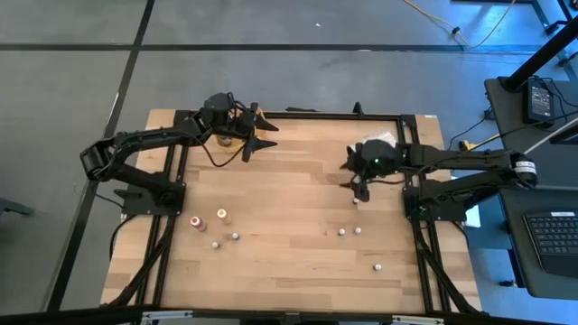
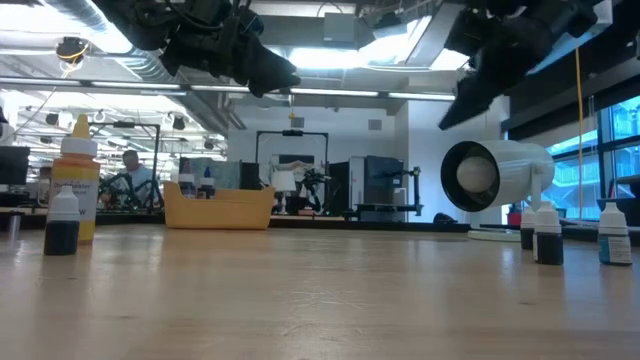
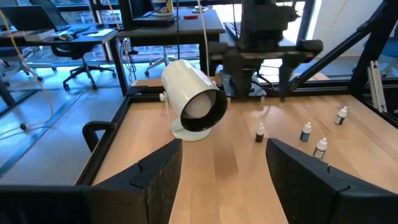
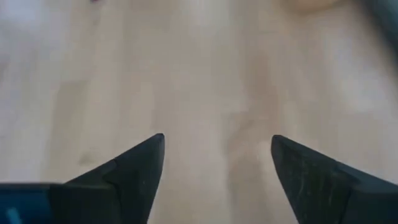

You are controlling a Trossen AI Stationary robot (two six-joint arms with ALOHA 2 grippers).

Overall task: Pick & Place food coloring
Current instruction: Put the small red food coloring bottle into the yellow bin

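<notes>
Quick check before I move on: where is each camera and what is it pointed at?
High: overhead, straight down on table; both arms show.
Low: table height, toward the room; arms overhead, white cylinder right.
Left wrist: past open left end effector at the cylinder and bottles.
Right wrist: open right end effector over bare wood.
Shared: low and left wrist both see the cylinder.

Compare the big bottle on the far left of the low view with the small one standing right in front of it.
The tall bottle has a yellow-orange body and a pointed yellow tip; the small bottle has a dark body and a pale cap. The tall bottle reaches well above the small bottle. The small bottle stands nearer the camera, partly covering the tall bottle's lower side. Both stand upright on the wooden table, untouched by either pincer.
</notes>
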